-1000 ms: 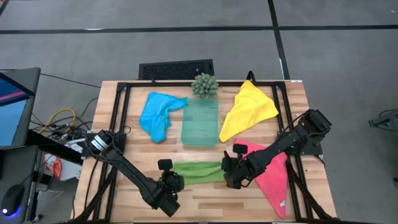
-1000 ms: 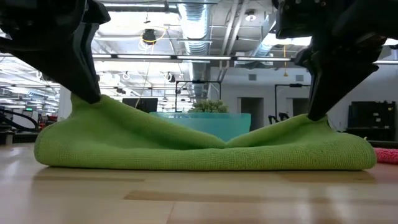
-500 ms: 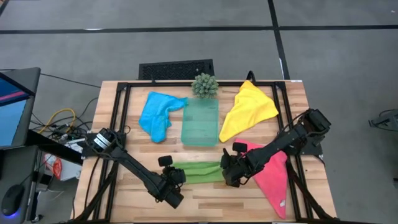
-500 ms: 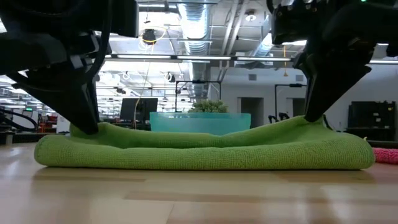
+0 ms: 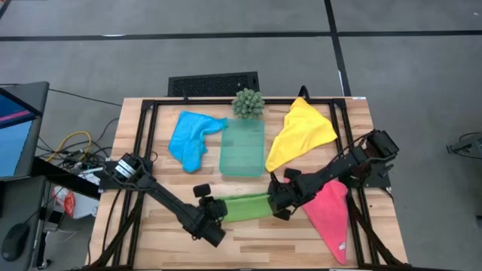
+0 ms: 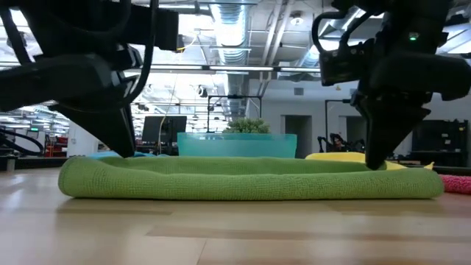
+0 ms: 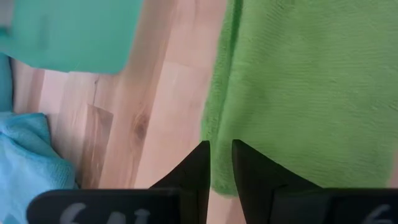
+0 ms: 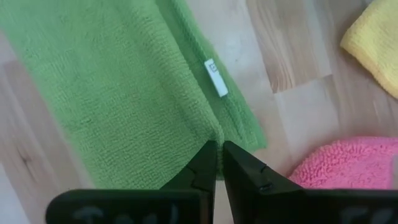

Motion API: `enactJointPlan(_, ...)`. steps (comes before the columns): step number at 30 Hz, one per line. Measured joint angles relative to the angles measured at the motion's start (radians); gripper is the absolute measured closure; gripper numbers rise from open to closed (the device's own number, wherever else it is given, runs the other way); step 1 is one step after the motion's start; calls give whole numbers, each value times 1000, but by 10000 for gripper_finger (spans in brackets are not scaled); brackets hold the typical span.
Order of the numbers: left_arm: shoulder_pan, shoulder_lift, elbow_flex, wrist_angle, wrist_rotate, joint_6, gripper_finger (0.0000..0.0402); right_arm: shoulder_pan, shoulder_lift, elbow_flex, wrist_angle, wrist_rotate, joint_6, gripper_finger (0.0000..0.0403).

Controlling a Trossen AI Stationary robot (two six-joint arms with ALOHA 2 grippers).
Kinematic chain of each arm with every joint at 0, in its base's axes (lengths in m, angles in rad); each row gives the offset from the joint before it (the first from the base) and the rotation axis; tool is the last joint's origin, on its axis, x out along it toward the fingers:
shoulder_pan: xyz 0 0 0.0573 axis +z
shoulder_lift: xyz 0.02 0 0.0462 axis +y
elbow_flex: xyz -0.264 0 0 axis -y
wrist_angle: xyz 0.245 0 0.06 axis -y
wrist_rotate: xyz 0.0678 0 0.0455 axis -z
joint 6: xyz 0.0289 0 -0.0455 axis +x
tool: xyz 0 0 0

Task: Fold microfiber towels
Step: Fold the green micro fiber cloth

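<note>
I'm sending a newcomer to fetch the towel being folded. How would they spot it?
On the wooden table, find the teal tray at the middle. Just nearer the front edge lies the lime green towel, a flat folded strip between both grippers, unlike the rumpled blue, yellow and pink cloths.

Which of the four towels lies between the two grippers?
The lime green towel, a flat folded strip at the table's front; the blue towel, yellow towel and pink towel lie crumpled elsewhere.

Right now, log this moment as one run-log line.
step: folding green towel | towel: flat, long strip | left claw: at its left end | right claw: at its right end | waiting: blue, yellow, pink
</note>
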Motion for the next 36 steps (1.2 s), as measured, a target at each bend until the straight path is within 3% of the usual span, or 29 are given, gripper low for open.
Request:
enactJointPlan(7,21,-23,-7,-33,-2,-8,342,-1,-12,0,4,-1,-7,333)
enactJointPlan(17,25,-247,-9,-45,-110,-61,342,-45,-100,0,6,28,-29,251)
enactJointPlan(23,-4,-379,-165,359,-157,-39,354,33,-226,-58,210,132,-94,236)
enactJointPlan(30,-2,-408,-488,978,-48,15,397,88,-259,-260,467,158,-17,264)
enactJointPlan(36,53,-400,-598,1048,-41,-41,400,58,-183,-306,489,158,-5,289)
